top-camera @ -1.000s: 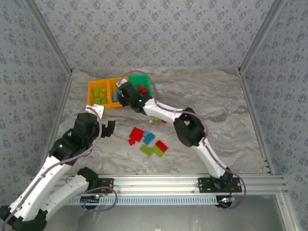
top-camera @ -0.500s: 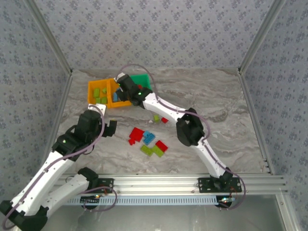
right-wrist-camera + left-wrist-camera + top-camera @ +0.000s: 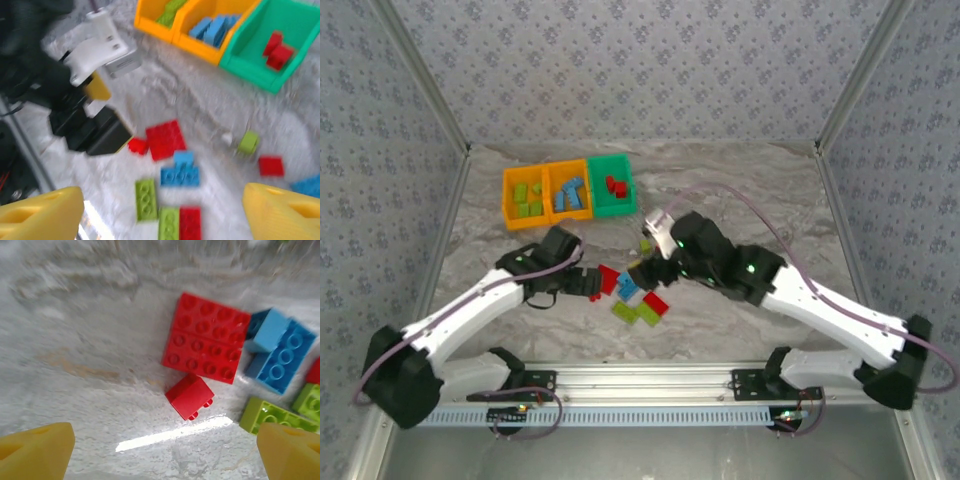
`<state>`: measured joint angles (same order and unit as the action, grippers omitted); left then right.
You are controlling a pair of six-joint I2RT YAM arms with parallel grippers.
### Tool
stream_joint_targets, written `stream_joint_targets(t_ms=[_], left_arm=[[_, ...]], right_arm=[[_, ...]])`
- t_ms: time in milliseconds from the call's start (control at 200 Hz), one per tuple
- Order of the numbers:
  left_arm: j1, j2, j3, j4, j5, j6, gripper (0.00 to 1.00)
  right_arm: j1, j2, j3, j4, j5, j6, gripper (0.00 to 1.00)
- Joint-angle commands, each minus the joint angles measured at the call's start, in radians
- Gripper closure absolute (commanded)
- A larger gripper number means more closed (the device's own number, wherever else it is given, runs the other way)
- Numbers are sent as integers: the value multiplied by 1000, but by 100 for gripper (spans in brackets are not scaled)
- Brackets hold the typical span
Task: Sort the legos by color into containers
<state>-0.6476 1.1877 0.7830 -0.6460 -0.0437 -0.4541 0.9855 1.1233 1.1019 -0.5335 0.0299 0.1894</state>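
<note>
Mid-counter (image 3: 750,200), a loose cluster of legos (image 3: 630,292): red, blue, lime. Above a small red brick (image 3: 189,396), left pincer (image 3: 165,455), spread wide, empty. Right pincer (image 3: 162,210) likewise wide, gripping nothing. Far left, three joined containers (image 3: 546,195), part-filled by colour.

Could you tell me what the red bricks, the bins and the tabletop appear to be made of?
Red bricks: glossy moulded plastic, with highlights on the studs.
Bins: smooth plastic, apparently; thin, evenly coloured walls.
Tabletop: marble-patterned and glossy where it reflects light; stone or laminate, unclear.
</note>
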Motion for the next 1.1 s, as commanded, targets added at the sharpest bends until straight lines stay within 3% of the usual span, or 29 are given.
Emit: stream_joint_targets(t_ms=[0,190,515,869,1094], left_arm=[[-46,76,-2,81,-7,-56,6],[-66,200,-18,138,-35,-103,12],[-67,244,-79,201,-46,-111,42],[-67,230,-119,233,-65,-119,61],[-75,145,-55,142,-65,-105,67]], right_arm=[[1,-71,-91,-126,28,133,10],[-6,-156,-134,-148,139,196,7],[-11,-90,-103,-135,156,200,6],[-9,18,-68,-113,-26,171,6],[0,27,-54,-98,-21,179,6]])
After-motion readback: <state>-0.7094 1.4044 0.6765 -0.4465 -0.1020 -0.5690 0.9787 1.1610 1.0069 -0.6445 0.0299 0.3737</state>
